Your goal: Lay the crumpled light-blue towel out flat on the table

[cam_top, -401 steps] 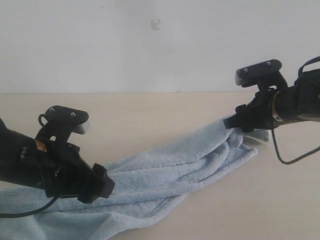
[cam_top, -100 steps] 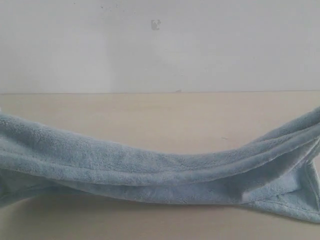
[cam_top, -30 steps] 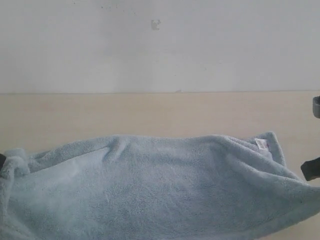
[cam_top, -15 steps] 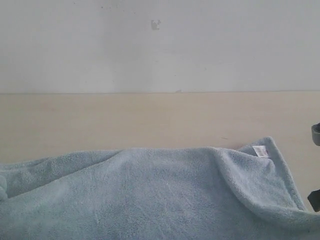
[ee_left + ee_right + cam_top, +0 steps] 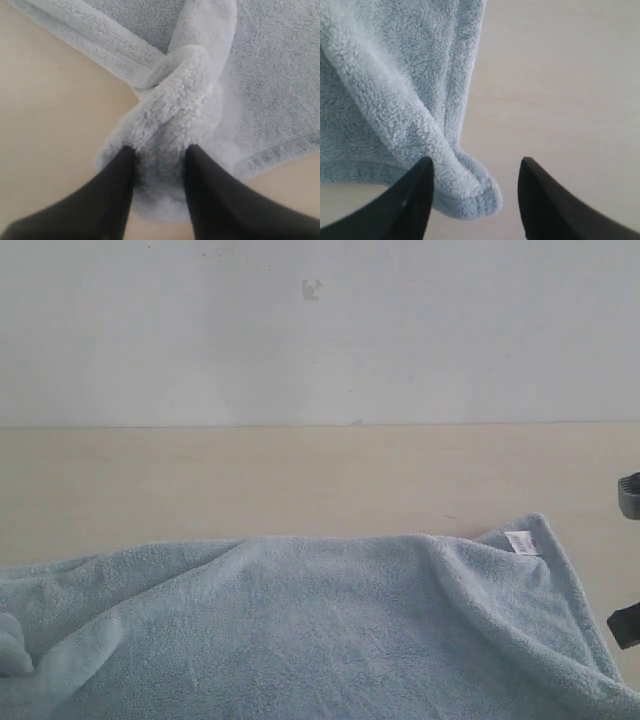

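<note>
The towel point(image 5: 320, 630) lies spread over the near part of the tabletop point(image 5: 300, 480), well apart from the far edge by the wall point(image 5: 320, 330). Its surface shows soft ridges, with a lump of fleece at the left side. A small white tag point(image 5: 521, 542) lies near the towel's far right corner. Left claw point(image 5: 161, 150): fingers parted to a middling gap, a twisted fold of towel filling it — whether they press on it cannot be told. Right claw point(image 5: 476, 164): fingers part open, the hemmed towel corner in the gap between them, next to the left finger — not gripped.
</note>
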You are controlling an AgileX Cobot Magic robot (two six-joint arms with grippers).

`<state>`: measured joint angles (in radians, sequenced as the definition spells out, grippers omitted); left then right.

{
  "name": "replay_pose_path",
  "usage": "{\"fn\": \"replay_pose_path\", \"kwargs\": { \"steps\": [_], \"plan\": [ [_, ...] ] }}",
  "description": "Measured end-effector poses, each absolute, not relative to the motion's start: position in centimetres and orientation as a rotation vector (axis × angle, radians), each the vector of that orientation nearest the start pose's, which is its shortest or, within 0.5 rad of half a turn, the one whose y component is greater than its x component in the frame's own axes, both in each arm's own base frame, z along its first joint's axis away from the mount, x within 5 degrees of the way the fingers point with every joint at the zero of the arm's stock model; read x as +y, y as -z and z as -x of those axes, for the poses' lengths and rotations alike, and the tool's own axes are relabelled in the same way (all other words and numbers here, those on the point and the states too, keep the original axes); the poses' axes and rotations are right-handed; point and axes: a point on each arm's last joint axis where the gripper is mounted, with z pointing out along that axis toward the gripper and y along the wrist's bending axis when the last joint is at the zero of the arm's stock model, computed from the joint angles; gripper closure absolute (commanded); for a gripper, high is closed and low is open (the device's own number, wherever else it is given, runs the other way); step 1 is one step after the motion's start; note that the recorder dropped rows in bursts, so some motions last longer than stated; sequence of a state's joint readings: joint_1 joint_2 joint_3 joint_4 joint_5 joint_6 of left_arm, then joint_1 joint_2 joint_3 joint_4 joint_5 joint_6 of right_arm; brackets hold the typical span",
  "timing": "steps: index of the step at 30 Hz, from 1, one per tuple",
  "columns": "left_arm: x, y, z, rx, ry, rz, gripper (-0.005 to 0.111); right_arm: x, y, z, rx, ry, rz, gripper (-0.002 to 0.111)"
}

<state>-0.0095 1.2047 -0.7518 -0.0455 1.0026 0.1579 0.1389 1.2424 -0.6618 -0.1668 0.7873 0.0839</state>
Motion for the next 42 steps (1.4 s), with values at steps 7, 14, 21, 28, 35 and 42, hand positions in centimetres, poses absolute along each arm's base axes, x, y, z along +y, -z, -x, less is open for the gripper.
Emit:
{"fn": "replay_pose_path", "kwargs": {
  "steps": [7, 14, 21, 28, 35, 42],
  "plan": [
    [-0.5, -24.3, -19.6, 2.916, 0.027, -0.2, 0.039, 2.2, -23.4, -22.4, 2.629, 0.079, 0.137, 0.058],
    [0.5, -25.6, -23.0, 2.535, -0.123, -0.075, 0.06, 2.9, -25.0, -27.5, 2.554, 0.066, 0.077, 0.058],
    [1.9, -23.0, -28.2, 2.471, -0.204, 0.025, 0.071, 3.6, -21.5, -35.2, 2.633, 0.074, 0.053, 0.058],
    [3.0, -17.5, -32.3, 2.735, -0.281, 0.066, 0.029, 0.2, -16.5, -39.6, 2.804, -0.127, -0.135, 0.058],
    [6.7, -13.0, -32.6, 2.84, -0.281, 0.287, 0.029, 0.5, -14.7, -40.1, 2.81, -0.204, -0.081, 0.058],
    [6.5, -12.8, -33.6, 2.742, -0.223, 0.27, 0.036, 0.5, -13.4, -40.3, 2.832, -0.2, -0.032, 0.058]
  ]
}}
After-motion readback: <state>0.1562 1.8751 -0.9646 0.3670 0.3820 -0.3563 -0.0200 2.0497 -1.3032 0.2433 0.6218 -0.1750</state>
